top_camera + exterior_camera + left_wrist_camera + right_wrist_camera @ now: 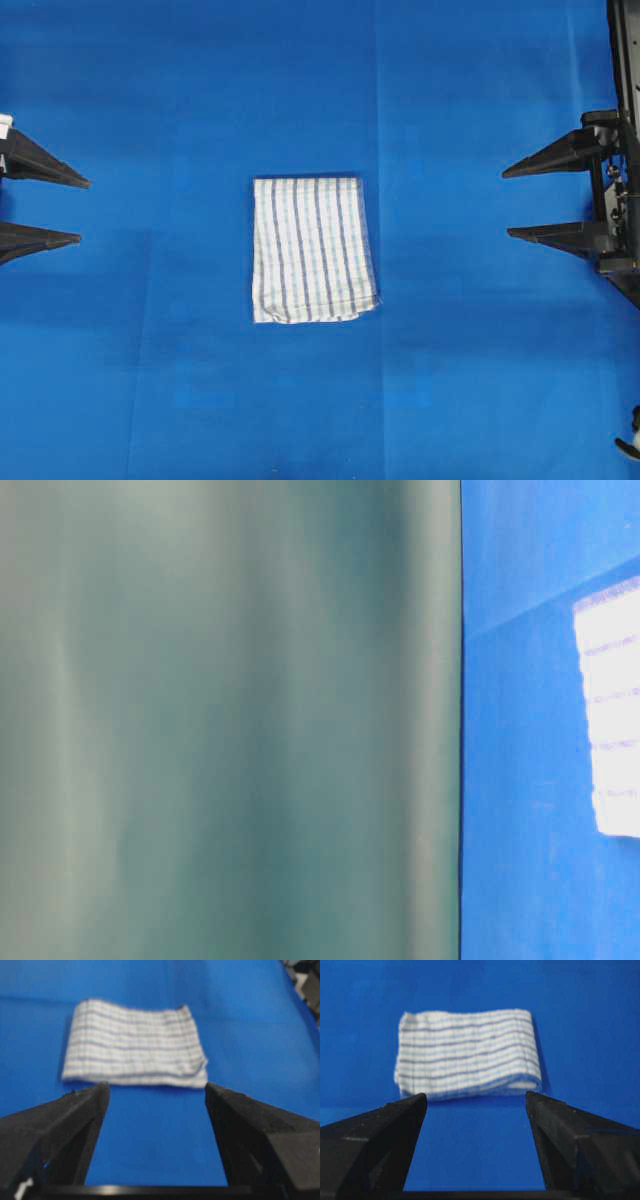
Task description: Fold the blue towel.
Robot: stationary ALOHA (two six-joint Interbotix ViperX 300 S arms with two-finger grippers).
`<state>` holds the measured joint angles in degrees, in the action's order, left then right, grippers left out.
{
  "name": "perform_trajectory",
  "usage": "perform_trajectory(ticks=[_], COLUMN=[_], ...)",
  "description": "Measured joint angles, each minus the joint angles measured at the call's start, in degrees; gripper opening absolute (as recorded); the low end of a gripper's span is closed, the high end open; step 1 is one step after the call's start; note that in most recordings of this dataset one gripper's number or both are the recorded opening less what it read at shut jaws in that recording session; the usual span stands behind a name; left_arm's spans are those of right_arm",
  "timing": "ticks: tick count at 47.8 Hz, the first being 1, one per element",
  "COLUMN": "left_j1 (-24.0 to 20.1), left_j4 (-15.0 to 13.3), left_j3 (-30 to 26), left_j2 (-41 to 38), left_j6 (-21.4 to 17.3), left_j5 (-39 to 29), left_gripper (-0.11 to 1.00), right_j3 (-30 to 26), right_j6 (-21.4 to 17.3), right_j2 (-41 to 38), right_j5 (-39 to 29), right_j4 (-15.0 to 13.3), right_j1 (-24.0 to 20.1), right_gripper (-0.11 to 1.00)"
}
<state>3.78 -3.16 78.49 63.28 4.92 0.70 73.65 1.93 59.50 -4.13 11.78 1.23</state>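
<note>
Lying in the middle of the table (150, 380), the blue towel (313, 250) looked already folded into a compact rectangle. The left claw (78, 211) and right claw (508, 204) stood wide open, empty, well apart from it; probably only a final check remained.

surface: blue table covering (200, 400) (faintly creased) | side: blurred grey-green panel (230, 720)

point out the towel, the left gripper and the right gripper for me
towel (314, 250): overhead view, middle of the folded cloth
left gripper (78, 210): overhead view, gap midway between its fingertips
right gripper (506, 203): overhead view, gap midway between its fingertips
</note>
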Motion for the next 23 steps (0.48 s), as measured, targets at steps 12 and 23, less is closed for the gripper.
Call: perform_trajectory(ticks=[12, 23], left_j1=[0.0, 0.09], left_j4=[0.0, 0.09], left_j3=[2.02, 2.72], left_j2=[1.05, 1.14], left_j6=[0.0, -0.09], left_j5=[0.0, 0.18], left_gripper=[0.7, 0.7], right_j3=[2.9, 3.43], right_j6=[0.0, 0.0], right_j2=[-0.7, -1.67], right_j5=[3.69, 5.01], right_j4=[0.09, 0.09], right_j1=[-0.09, 0.0], right_gripper=[0.83, 0.83])
